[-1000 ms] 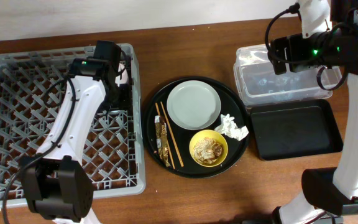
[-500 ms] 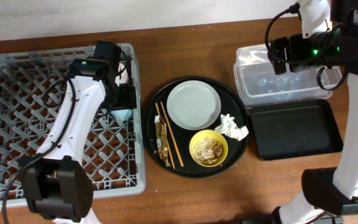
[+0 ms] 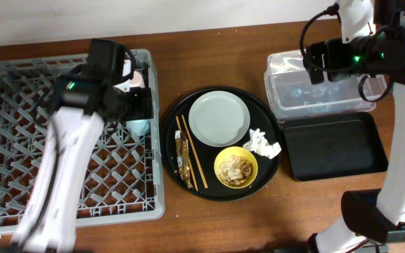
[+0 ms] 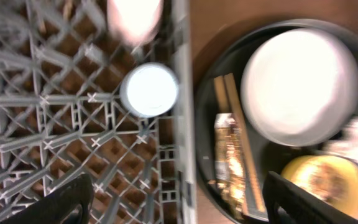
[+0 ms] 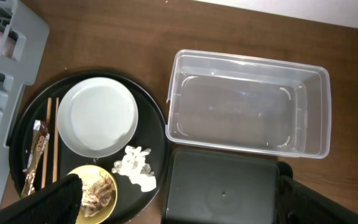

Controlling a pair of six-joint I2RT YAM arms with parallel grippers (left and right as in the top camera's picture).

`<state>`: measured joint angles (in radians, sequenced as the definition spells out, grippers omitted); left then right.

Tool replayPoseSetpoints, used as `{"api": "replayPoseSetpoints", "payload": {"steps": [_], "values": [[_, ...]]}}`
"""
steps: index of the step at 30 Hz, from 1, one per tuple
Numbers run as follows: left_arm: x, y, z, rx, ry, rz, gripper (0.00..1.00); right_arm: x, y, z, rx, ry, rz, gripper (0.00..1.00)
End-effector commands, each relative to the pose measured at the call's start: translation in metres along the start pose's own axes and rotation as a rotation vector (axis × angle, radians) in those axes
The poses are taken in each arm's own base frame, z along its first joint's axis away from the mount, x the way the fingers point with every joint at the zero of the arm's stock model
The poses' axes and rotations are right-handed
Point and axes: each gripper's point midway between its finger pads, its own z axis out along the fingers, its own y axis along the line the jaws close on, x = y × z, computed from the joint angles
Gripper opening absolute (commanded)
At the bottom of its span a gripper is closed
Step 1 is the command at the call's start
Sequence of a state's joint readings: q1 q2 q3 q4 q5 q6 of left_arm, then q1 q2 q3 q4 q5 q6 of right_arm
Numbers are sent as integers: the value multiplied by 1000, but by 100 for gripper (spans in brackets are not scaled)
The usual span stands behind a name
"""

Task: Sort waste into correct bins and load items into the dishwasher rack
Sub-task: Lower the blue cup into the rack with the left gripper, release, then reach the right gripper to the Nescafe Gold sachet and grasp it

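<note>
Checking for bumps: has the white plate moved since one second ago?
No. The plate lies at the same spot on the round tray, beside the chopsticks.

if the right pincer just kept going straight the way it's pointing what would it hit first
Most likely the shallow black tray, which lies between the open right pincer's fingers in the wrist view. Depth is unclear: overhead the pincer hangs over the clear tub, so that could come first.
</note>
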<state>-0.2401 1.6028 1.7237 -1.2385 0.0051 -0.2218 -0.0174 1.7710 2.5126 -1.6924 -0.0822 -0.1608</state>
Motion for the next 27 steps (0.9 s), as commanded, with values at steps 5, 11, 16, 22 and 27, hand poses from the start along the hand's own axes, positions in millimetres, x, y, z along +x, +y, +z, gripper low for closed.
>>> {"api": "replayPoseSetpoints", "payload": {"steps": [5,11,16,22,27], "values": [[1,-2,-62,46,-140,3,99,0,-4,-2,15,-1,8,99],[1,-2,-62,45,-139,3,99,-39,7,-5,-57,-165,12,99],[1,-2,-62,45,-139,3,99,-40,37,-10,-237,-169,84,99],[1,-2,-62,45,-139,3,99,6,124,-4,-598,84,92,75],[1,-2,-62,45,-139,3,99,49,185,65,-627,319,58,61]]}}
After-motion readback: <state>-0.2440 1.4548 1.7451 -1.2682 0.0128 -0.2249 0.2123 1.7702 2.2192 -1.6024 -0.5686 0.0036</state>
